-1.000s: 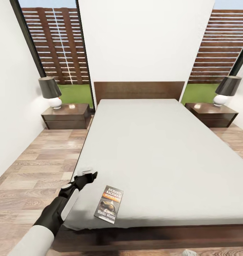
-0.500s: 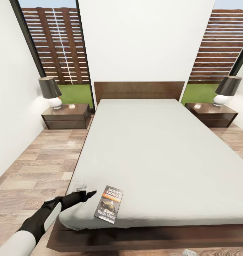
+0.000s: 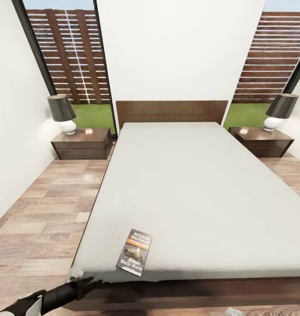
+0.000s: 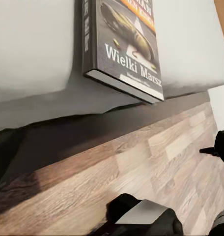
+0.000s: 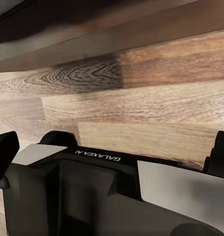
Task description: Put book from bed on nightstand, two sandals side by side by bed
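Note:
The book point(image 3: 134, 252) lies flat on the bed point(image 3: 198, 188) near its front left corner, its lower end reaching the mattress edge. In the left wrist view the book point(image 4: 124, 44) sticks out over that edge, above the dark frame. My left gripper point(image 3: 80, 281) hangs low at the bed's front left corner, below and to the left of the book, and is open point(image 4: 173, 179) with nothing in it. My right gripper point(image 5: 112, 142) is open over the wood floor beside the bed frame. A nightstand point(image 3: 82, 142) stands on each side of the headboard, the other nightstand point(image 3: 262, 140) at the right. The sandals are out of view.
Each nightstand carries a lamp point(image 3: 62, 113) with a dark shade, the right lamp point(image 3: 279, 112) too. Wood floor point(image 3: 44, 206) runs along both sides of the bed. White walls and tall windows close the room. A pale scrap point(image 3: 233, 312) at the bottom edge is too cut off to identify.
My left arm has dropped from the mattress's front left corner to below the mattress edge, pulling back toward the bottom left. The book has not moved.

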Robot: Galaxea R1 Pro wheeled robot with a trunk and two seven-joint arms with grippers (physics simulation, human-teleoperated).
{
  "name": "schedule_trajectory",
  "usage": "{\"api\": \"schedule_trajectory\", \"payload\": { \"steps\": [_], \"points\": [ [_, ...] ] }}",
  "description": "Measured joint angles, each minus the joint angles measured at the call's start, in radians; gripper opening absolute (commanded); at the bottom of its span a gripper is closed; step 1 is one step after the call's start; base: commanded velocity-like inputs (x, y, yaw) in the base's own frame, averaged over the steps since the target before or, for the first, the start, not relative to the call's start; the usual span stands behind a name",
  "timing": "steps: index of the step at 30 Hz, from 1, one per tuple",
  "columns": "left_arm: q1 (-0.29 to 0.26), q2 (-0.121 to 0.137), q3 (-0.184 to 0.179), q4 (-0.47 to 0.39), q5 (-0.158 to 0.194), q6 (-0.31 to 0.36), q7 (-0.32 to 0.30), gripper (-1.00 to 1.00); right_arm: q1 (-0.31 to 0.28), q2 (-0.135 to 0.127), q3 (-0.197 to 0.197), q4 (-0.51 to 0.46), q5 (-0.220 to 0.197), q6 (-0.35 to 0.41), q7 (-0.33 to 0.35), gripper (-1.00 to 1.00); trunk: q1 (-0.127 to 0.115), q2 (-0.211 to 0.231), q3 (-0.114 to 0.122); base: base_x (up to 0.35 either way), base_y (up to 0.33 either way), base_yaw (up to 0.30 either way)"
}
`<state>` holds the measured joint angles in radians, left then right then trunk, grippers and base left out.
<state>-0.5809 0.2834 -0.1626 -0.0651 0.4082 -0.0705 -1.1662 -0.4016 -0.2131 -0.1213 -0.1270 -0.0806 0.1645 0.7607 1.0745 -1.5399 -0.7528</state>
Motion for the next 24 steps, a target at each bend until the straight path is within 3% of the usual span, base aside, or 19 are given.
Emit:
{"api": "schedule_trajectory", "payload": {
  "steps": [6,8,9,11,13,15,16,18,21,24],
  "points": [
    [0.064,0.019,0.0,0.044,0.023,-0.069,0.014,1.0,0.0,0.0,0.0,-0.001,0.0,0.0,0.0,1.0,0.0,0.0,0.0,0.0,0.0,0.0],
    [0.075,0.019,0.001,0.046,0.047,-0.075,0.078,1.0,0.0,0.002,0.001,-0.001,0.001,0.0,-0.001,1.0,0.0,0.0,0.0,0.0,0.0,0.0],
    [0.079,0.017,0.001,0.046,0.06,-0.078,0.151,1.0,0.0,0.006,0.002,-0.001,0.002,0.0,-0.002,1.0,0.0,0.0,0.0,0.0,0.0,0.0],
    [0.081,0.014,0.001,0.046,0.067,-0.08,0.226,1.0,0.0,0.01,0.003,0.0,0.003,0.0,-0.003,1.0,0.0,0.0,0.0,0.0,0.0,0.0],
    [0.082,0.005,0.001,0.046,0.071,-0.081,0.277,1.0,0.0,0.07,0.003,-0.006,0.002,0.0,-0.003,1.0,0.0,0.0,0.0,0.0,0.0,0.0],
    [0.082,-0.002,0.001,0.046,0.073,-0.081,0.308,1.0,0.0,0.182,0.0,-0.016,0.0,0.0,-0.003,1.0,0.0,0.0,0.0,0.0,0.0,0.0],
    [0.083,-0.004,0.001,0.046,0.073,-0.081,0.313,1.0,0.0,0.203,-0.001,-0.02,-0.001,0.0,-0.003,1.0,0.0,0.0,0.0,0.0,0.0,0.0],
    [0.083,-0.007,0.001,0.046,0.073,-0.081,0.325,1.0,-0.001,0.276,-0.001,-0.069,-0.01,0.0,-0.004,1.0,0.0,0.0,0.0,0.0,0.0,0.0],
    [0.083,-0.007,0.001,0.046,0.074,-0.081,0.328,1.0,-0.001,0.297,-0.002,-0.11,-0.029,0.0,-0.004,1.0,0.0,0.0,0.0,0.0,0.0,0.0],
    [0.083,-0.007,0.001,0.045,0.074,-0.081,0.325,1.0,-0.002,0.312,0.001,-0.147,-0.153,0.001,-0.002,1.0,0.0,0.0,0.0,0.0,0.0,0.0]
  ]
}}
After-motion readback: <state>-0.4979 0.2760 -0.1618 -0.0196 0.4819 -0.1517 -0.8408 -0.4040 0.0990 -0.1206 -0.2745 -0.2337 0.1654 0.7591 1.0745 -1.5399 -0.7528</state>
